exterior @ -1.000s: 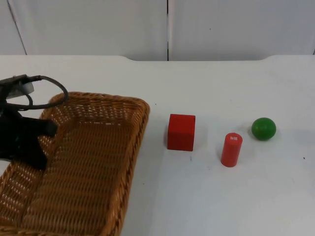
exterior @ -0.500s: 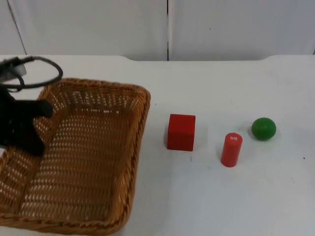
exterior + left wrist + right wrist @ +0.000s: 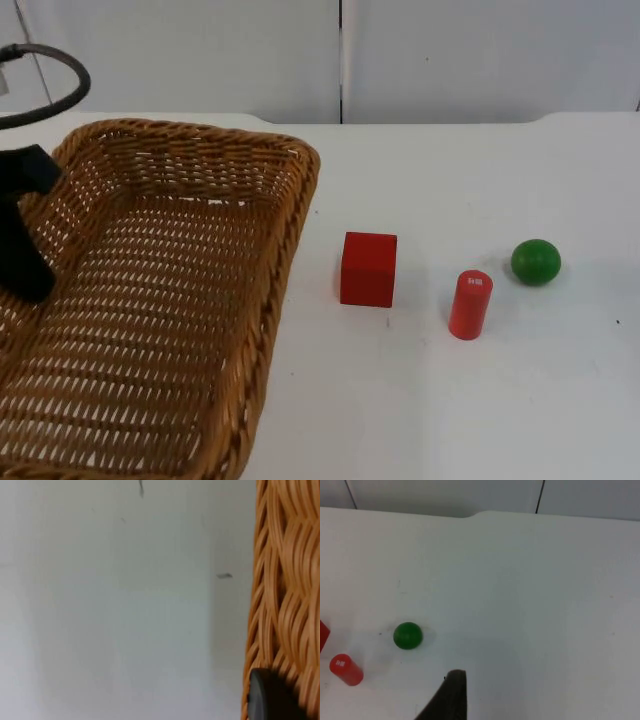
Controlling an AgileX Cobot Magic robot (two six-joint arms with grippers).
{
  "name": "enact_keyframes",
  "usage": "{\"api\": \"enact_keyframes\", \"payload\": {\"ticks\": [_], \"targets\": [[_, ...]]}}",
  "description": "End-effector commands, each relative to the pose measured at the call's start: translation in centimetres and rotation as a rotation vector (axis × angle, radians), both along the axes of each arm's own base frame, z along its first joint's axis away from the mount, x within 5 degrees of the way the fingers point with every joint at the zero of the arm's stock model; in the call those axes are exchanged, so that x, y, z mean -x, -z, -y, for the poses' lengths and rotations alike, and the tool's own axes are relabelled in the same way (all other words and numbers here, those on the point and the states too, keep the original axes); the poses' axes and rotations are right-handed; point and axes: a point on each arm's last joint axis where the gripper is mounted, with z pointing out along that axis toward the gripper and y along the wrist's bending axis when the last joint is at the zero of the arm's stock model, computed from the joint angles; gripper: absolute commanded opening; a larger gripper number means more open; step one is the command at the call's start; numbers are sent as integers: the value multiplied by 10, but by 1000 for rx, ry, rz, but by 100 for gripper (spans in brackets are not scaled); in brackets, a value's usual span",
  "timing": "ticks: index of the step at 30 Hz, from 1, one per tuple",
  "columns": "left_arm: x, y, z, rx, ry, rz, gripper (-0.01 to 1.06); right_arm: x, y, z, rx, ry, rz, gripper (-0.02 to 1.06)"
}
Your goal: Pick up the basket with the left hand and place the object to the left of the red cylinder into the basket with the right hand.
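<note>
My left gripper (image 3: 28,272) is shut on the left rim of the brown wicker basket (image 3: 292,222) and holds it above the table at the left of the top view. In the left wrist view the basket's woven rim (image 3: 280,595) runs beside the fingertip (image 3: 270,697). A red cube (image 3: 368,268) stands left of the upright red cylinder (image 3: 470,304). The right wrist view takes in the cylinder (image 3: 346,669) and an edge of the cube (image 3: 322,635). My right gripper (image 3: 449,697) waits well away from them, above the table's right side.
A green ball (image 3: 535,261) lies just right of and behind the cylinder, also seen as the green ball (image 3: 407,635) from the right wrist. The grey partition wall (image 3: 340,55) closes the table's far edge. White table top (image 3: 480,400) lies bare in front of the objects.
The left arm has risen with the basket. The basket now looks larger and higher in the top view. Cube, cylinder and ball have not moved.
</note>
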Motion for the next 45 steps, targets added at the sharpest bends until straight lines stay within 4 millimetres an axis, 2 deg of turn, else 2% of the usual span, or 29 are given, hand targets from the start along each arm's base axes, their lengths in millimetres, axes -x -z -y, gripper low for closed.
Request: {"api": "enact_keyframes", "payload": {"ticks": [1,9,32,38,45], "targets": [[7,-10,3,38,-6,-11,0,1,-4,1,7,1,28,105],[19,-34,7,70,-13,39,0,2,-3,1,30,-14,12,105],[21,-36,6,69,-13,41,0,-4,-2,0,48,-35,18,105],[20,-36,7,71,-15,41,0,-18,-6,-4,21,-67,38,105],[20,-36,6,69,-18,46,0,-67,-11,-7,18,-75,-26,105]]}}
